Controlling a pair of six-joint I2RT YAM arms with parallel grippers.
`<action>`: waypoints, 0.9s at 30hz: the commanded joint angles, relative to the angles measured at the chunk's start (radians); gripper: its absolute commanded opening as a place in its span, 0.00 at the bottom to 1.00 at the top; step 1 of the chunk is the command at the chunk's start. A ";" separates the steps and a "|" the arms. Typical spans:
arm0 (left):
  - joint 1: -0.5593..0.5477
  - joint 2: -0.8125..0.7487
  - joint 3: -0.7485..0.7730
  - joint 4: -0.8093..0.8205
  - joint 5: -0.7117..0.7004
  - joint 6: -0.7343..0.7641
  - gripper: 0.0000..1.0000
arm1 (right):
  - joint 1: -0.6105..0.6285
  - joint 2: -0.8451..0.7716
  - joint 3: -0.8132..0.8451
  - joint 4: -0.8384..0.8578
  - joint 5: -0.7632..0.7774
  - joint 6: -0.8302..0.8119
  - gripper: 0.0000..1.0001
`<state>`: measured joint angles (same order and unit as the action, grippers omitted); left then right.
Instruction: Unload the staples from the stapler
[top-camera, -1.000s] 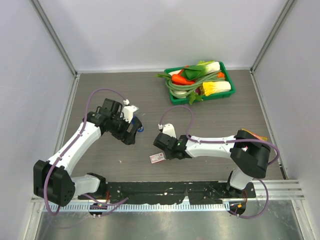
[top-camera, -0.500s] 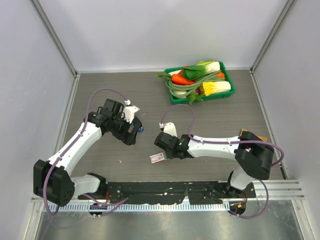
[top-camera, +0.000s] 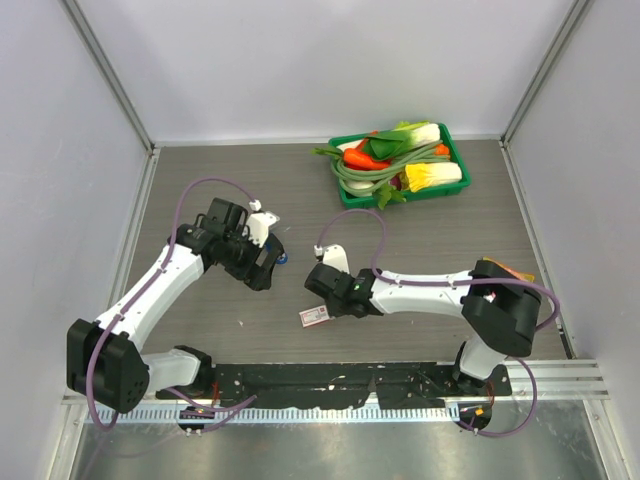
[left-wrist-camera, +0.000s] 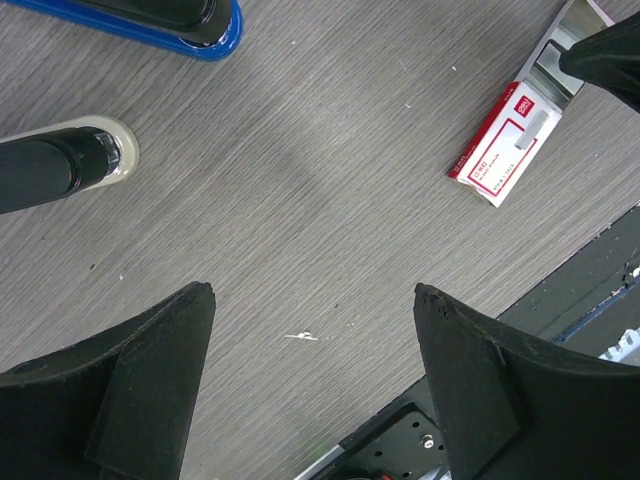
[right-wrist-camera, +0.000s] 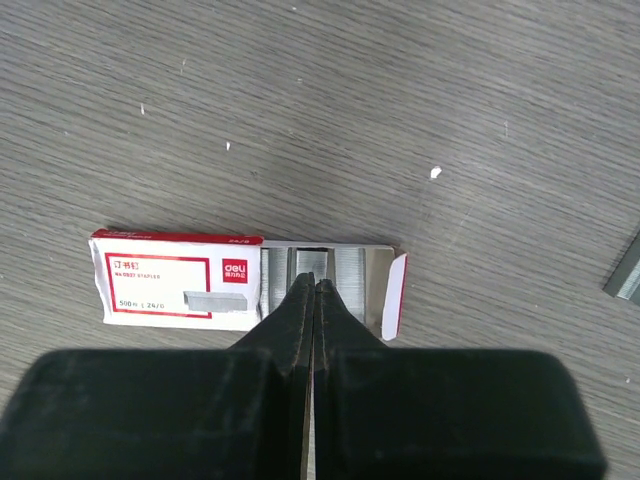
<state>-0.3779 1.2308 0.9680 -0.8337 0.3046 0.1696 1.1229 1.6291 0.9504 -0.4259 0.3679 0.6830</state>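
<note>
Up in the top left corner of my left wrist view lies the stapler (left-wrist-camera: 120, 28), only a strip of its blue body and black trim showing, flat on the grey wood-grain table (left-wrist-camera: 330, 180). From above, just a speck of that blue (top-camera: 282, 258) peeks out beside my left gripper (top-camera: 265, 265), left of the frame's centre. Below the stapler in the wrist view, a black bar with a pale rounded end (left-wrist-camera: 60, 165) comes in from the left edge; I cannot tell what it belongs to. My left gripper (left-wrist-camera: 312, 300) hangs over bare table with its fingers spread wide, grasping nothing. Toward the upper right of that view sits the white-and-red staple box (left-wrist-camera: 500, 150), its tray slid out. My right gripper (right-wrist-camera: 313, 290) is clamped fully closed, its tips over the silver rows in that open tray; I cannot tell whether they pinch anything. The box (right-wrist-camera: 170, 280) lies flat, label up, left of centre in my right wrist view, and a grey metal strip (right-wrist-camera: 625, 270) is cut by the right edge. Far off, at the upper right of the overhead frame, a green basket (top-camera: 440, 191) holds toy vegetables (top-camera: 395, 160).
</note>
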 joint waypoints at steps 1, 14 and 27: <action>-0.003 -0.025 -0.003 0.024 -0.007 0.016 0.85 | 0.002 0.011 0.044 0.039 -0.004 -0.005 0.01; -0.003 -0.030 -0.002 0.022 -0.018 0.021 0.85 | 0.003 0.049 0.047 0.038 -0.024 -0.010 0.01; -0.003 -0.040 0.006 0.013 -0.021 0.024 0.84 | 0.003 -0.044 0.064 0.010 -0.001 -0.014 0.01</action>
<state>-0.3779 1.2201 0.9665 -0.8345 0.2874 0.1738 1.1229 1.6604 0.9741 -0.4122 0.3351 0.6788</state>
